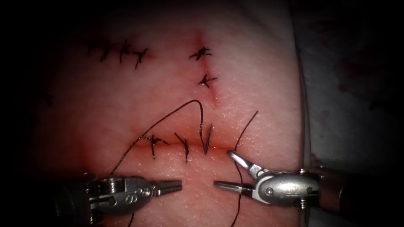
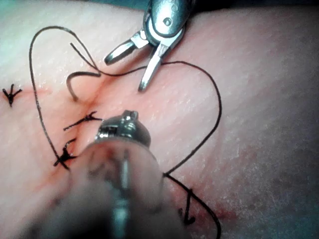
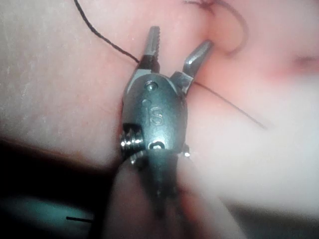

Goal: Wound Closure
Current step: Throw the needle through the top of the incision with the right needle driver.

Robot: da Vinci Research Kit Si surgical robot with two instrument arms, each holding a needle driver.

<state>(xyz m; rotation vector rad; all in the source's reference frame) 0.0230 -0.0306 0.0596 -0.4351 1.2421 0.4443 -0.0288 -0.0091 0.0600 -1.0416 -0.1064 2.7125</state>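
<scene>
The tissue has a horizontal cut with two dark stitches. The curved needle stands in the tissue at the cut, to the right of those stitches, and no tool holds it. It also appears in the left wrist view. Thread arcs up from the needle, then runs down to the left. My left tool lies below the cut, shut on nothing. My right tool is open just right of the needle. A second thread strand crosses between its jaws without being gripped.
A second, vertical cut above carries two knotted stitches, and a row of older stitches sits at the upper left. The tissue's right edge borders white cloth. Red fluid lines the horizontal cut.
</scene>
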